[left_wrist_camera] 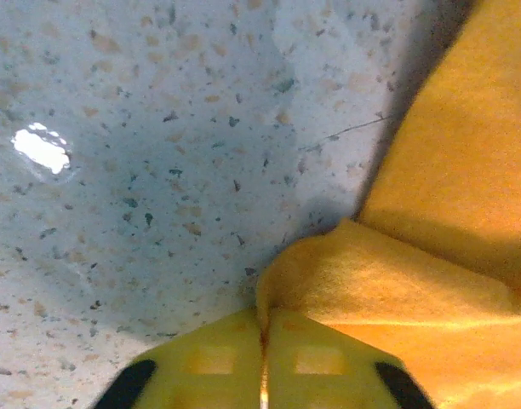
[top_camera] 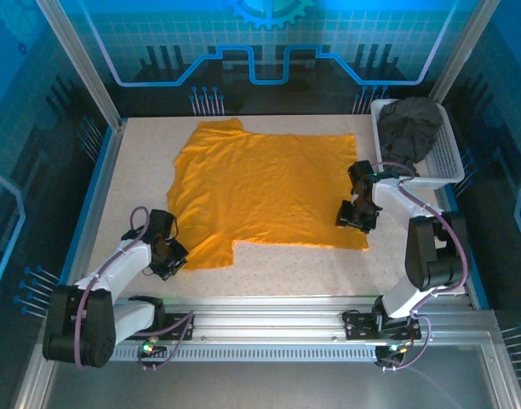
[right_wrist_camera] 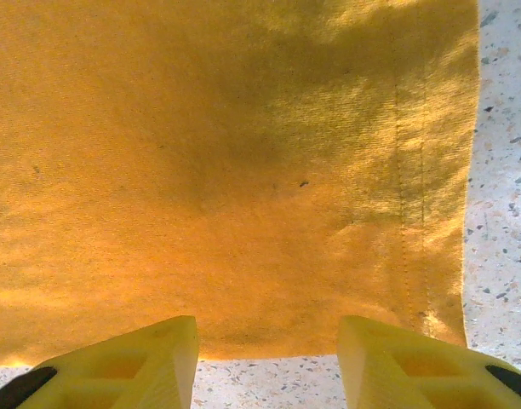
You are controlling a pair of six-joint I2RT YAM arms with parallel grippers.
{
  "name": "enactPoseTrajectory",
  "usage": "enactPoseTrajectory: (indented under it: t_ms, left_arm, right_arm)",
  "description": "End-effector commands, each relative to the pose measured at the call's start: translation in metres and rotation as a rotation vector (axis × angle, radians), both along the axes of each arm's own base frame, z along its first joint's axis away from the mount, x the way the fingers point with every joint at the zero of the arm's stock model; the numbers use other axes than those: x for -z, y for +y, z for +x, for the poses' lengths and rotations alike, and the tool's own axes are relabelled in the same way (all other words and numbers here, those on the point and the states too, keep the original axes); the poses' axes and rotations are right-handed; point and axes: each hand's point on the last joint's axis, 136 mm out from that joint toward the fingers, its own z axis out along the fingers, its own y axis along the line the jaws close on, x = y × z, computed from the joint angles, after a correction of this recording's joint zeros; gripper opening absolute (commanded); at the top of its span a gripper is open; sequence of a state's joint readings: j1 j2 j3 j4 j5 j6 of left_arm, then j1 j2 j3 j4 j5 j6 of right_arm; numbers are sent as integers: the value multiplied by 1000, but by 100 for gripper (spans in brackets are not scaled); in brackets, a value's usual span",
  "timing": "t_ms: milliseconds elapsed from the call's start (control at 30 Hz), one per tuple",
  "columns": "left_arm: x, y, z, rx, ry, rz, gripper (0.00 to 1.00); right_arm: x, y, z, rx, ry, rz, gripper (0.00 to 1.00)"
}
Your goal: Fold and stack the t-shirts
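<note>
The left gripper point(left_wrist_camera: 262, 317) is pinching a corner of the bright orange-yellow cloth t-shirt point(top_camera: 260, 192) spread on the speckled table point(top_camera: 286, 268). The right gripper point(right_wrist_camera: 269, 328) is hovering partly open over its right edge. The crumpled charcoal grey t-shirt point(top_camera: 409, 123) is lying in the white mesh plastic basket point(top_camera: 455, 158).

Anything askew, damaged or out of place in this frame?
Nothing damaged. The grey t-shirt lies crumpled in the white basket at the far right. The orange t-shirt is spread flat, except a bunched fold at its near-left corner, pinched in the shut left gripper. The right gripper is open over the hem.
</note>
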State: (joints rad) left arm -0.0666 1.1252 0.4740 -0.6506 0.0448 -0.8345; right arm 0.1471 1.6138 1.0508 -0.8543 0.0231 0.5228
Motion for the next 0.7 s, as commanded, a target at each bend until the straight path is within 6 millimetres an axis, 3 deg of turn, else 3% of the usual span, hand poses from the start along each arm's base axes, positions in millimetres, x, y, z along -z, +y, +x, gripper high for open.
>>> enactPoseTrajectory:
  t_ms: [0, 200, 367, 667]
  left_arm:
    - [1, -13, -8, 10, -9, -71, 0]
    - [-23, -24, -32, -164, 11, -153, 0]
    - [-41, -30, -39, -244, 41, -195, 0]
    - [-48, -28, -37, -243, 32, -182, 0]
  right_arm:
    - [-7, -13, -9, 36, -5, -31, 47]
    - [-15, -40, -26, 165, -56, -46, 47]
    - [-3, -61, -47, 332, -55, 17, 48]
    - [30, -53, -43, 407, 20, 154, 43]
